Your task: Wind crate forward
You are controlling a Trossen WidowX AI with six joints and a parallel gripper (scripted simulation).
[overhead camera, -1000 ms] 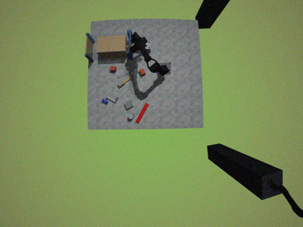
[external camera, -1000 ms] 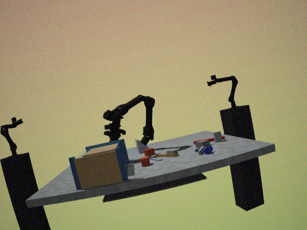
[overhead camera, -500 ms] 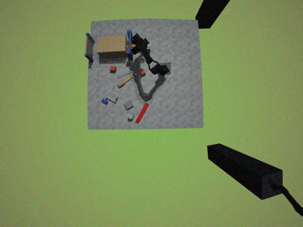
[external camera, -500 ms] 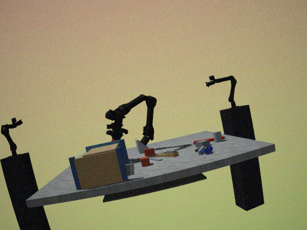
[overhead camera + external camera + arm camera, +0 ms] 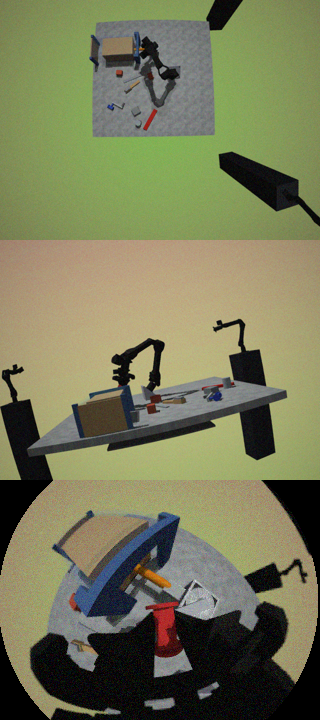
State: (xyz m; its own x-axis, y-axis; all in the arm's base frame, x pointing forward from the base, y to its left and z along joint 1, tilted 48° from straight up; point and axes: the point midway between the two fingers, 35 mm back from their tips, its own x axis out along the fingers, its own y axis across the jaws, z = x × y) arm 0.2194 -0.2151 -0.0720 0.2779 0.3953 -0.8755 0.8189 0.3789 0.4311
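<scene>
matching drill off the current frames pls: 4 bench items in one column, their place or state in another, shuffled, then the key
Items
1. end effector
2. crate
3. red bar
4. blue-knobbed crank

Place or state
A. lies flat near the grey cylinder
B. sits between the blue frames
C. lies alone among the tools, untouched
D. shut on a red handle, by the frame at the rack mouth

Pairs: 1-D, 2-B, 3-A, 4-C
</scene>
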